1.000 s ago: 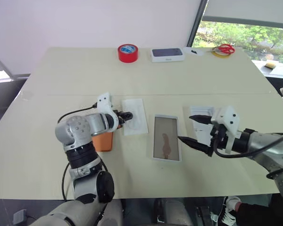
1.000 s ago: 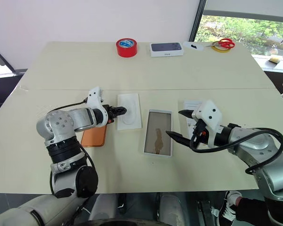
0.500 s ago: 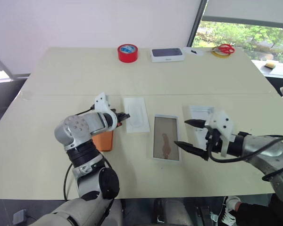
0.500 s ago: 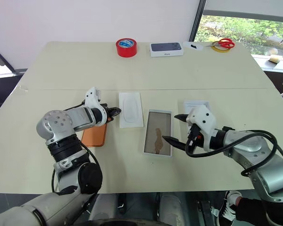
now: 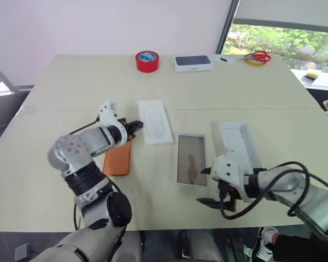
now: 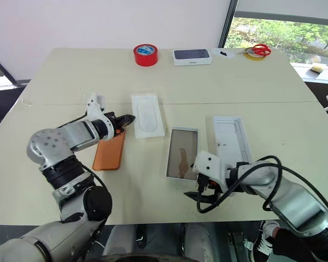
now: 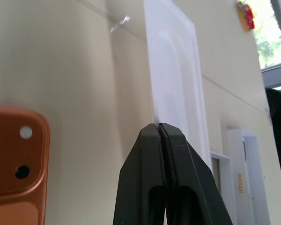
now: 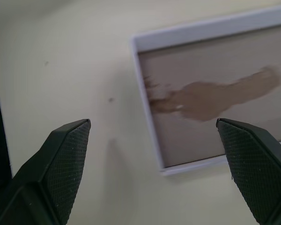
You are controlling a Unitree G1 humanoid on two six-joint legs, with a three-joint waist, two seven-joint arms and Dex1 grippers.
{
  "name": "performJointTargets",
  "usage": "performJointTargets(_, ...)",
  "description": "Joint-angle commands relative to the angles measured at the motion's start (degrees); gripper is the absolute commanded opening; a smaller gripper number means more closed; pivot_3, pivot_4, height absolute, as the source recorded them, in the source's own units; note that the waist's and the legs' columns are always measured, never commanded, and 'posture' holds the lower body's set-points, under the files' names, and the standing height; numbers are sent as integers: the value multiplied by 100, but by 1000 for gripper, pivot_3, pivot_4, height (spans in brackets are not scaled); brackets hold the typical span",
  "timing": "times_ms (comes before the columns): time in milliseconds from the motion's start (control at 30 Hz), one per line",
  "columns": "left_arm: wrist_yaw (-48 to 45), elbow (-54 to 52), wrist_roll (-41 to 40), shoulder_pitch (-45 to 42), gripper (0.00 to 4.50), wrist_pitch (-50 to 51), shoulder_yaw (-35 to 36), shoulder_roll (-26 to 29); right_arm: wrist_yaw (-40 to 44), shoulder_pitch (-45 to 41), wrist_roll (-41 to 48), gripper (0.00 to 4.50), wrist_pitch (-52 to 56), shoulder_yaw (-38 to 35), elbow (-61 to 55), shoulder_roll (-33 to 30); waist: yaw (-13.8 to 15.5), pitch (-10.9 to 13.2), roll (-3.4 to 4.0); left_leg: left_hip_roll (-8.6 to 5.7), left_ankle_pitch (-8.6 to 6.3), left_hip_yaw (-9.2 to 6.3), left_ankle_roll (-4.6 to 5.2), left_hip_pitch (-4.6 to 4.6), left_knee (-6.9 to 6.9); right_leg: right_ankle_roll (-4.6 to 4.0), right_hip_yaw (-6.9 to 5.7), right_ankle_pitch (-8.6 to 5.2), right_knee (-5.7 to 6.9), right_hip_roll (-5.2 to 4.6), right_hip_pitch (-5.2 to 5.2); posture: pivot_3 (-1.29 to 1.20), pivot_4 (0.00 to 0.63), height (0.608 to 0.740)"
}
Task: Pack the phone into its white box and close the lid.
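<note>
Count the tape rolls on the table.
2: the red tape roll at the far edge, and the yellow tape roll under the red scissors at the far right corner.

Open table spans the middle band toward the far edge, where tape, a closed box and scissors crowd. Nearer, phone, insert, box and lid lie side by side with narrow lanes between, seemingly passable.

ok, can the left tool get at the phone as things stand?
Probably not right away: the left tool is shut on the white insert's edge. The phone lies bare on the table just beside it, nothing on top, so the way is free once it lets go.
</note>
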Motion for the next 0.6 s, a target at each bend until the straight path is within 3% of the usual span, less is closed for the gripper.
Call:
performJointTargets(33,-32,-124,-351,85,0,50,-170,190,-6,-250,-143,3987,144,312,-53,146,-2,0,0,0,0,-1,0,0,1,0,0,0,0,0,0,0,150,730)
performJointTargets(67,-14,-106,-397,92,0,50,-172,227,-13,-295,-182,3754,183,381,-33,179,-1,0,-1,0,0,-1,0,0,1,0,0,0,0,0,0,0,150,730)
performJointTargets(133,27,-92,-487,99,0,50,-173,275,-74,-364,-270,2847,242,456,37,244,9,1,-1,0,0,-1,0,0,1,0,-1,0,0,0,1,0,150,730)
performJointTargets(300,107,-81,-668,110,0,50,-198,383,13,-433,-438,151,80,560,37,293,5,1,-2,-1,0,-1,0,0,1,0,-1,0,0,-2,2,0,150,730)
performJointTargets(500,79,-58,-760,83,0,50,-158,543,300,-606,-890,69,-635,794,194,281,-5,1,-2,-1,0,1,0,0,1,0,-1,0,0,-1,0,0,150,730)
performJointTargets(600,-64,35,-715,-52,0,50,-17,691,532,-1271,-1504,69,-1350,1312,830,570,-45,2,-4,0,1,2,-2,1,1,-1,-1,0,1,2,-1,0,150,730)
